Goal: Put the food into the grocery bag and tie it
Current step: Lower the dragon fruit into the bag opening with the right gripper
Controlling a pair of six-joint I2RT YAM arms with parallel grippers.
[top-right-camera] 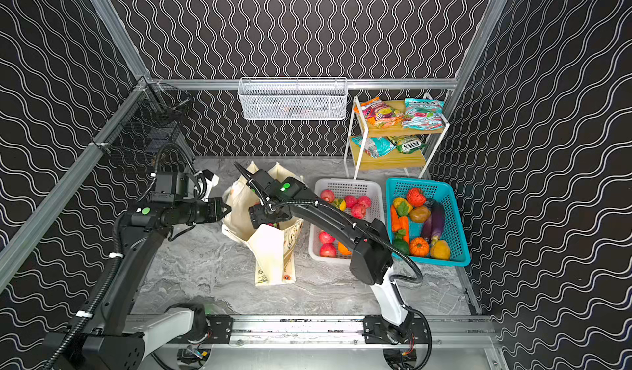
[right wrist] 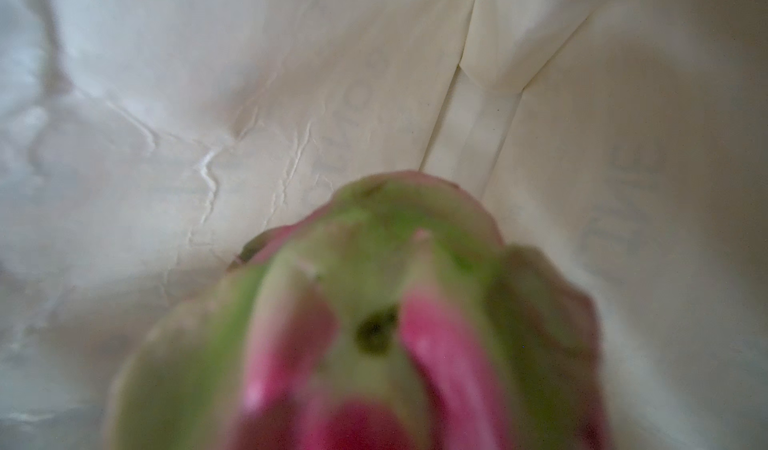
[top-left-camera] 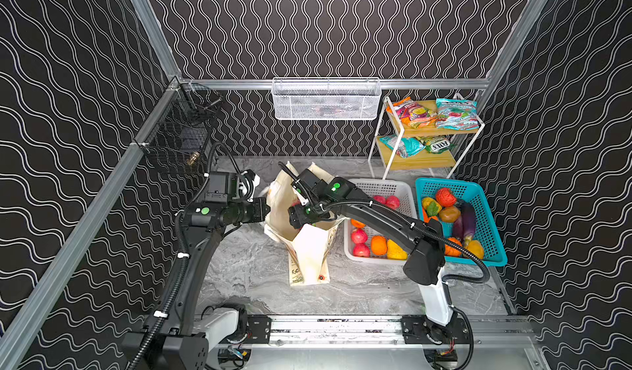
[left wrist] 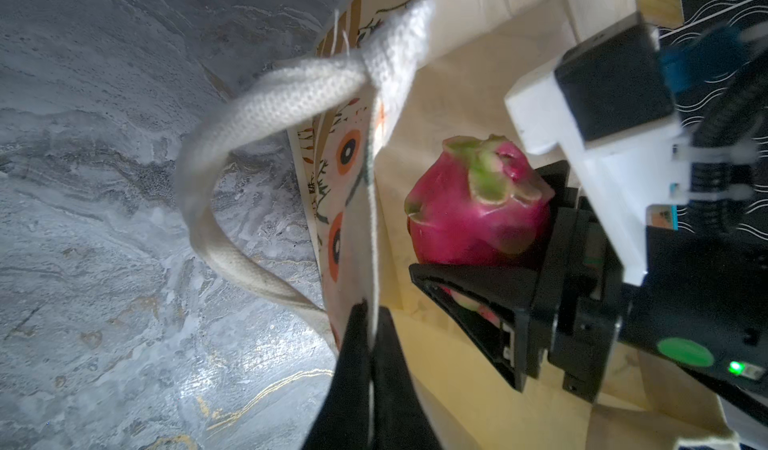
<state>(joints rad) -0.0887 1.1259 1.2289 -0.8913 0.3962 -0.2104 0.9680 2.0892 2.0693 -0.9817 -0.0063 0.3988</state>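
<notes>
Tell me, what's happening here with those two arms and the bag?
The left pincer is clamped on the rim of the bag, holding it open. The right pincer grips a dragon fruit inside the bag's mouth, not yet released. More fruit sits in the white basket alongside.

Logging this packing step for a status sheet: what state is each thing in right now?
grocery bag: standing, mouth open, handles untied.
dragon fruit: gripped, inside the bag's mouth.
left claw: shut on the bag's rim.
right claw: shut on the dragon fruit.
white basket: holding fruit.
teal basket: holding vegetables.
</notes>
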